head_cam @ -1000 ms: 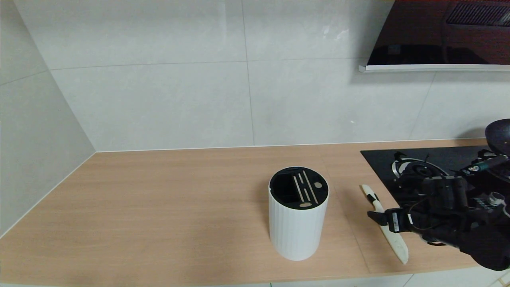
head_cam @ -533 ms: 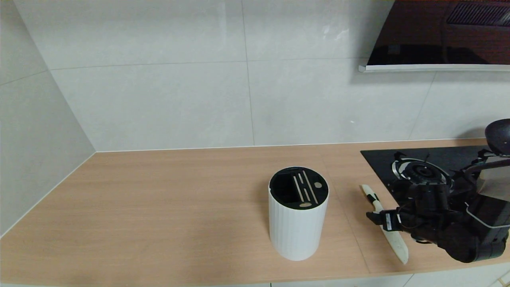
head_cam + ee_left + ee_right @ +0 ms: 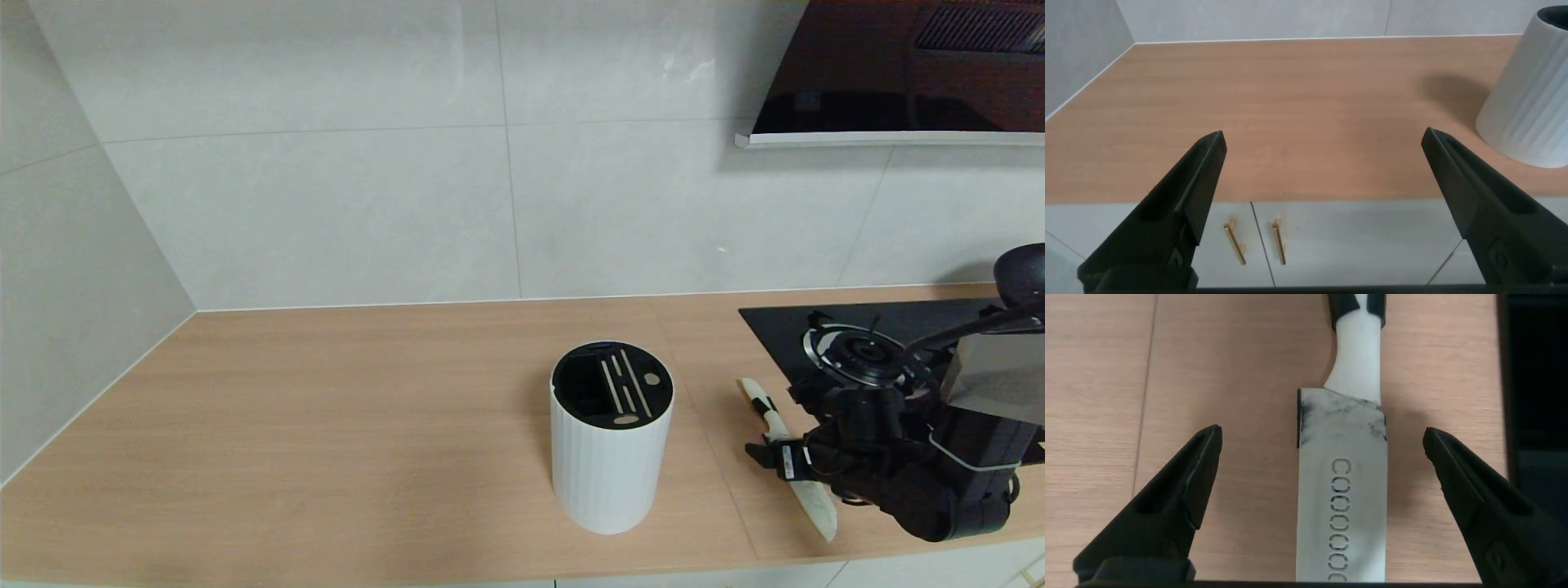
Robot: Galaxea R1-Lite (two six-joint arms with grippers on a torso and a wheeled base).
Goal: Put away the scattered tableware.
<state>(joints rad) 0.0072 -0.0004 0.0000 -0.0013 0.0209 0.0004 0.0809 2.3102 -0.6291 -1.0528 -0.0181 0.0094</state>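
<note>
A cream-bladed knife (image 3: 819, 505) with a black-banded handle lies flat on the wooden counter (image 3: 367, 425), between the white ribbed holder (image 3: 611, 457) and the stove. My right gripper (image 3: 780, 429) hovers just above its middle, open. In the right wrist view the blade (image 3: 1343, 482) runs between the two spread fingers of the right gripper (image 3: 1321, 433) without touching either. The holder has a black slotted top. My left gripper (image 3: 1323, 135) is open with nothing in it, off the counter's front edge, with the holder (image 3: 1527, 90) off to one side.
A black cooktop (image 3: 784, 327) with a burner ring (image 3: 857, 351) sits at the right, close beside the knife. A dark pan (image 3: 1020, 278) is at the far right edge, and a range hood (image 3: 898, 73) hangs above. Cabinet handles (image 3: 1234, 241) show below the counter front.
My right gripper has crept slightly left and lower over the knife, and the arm behind it has swung round. The knife and the holder have not moved.
</note>
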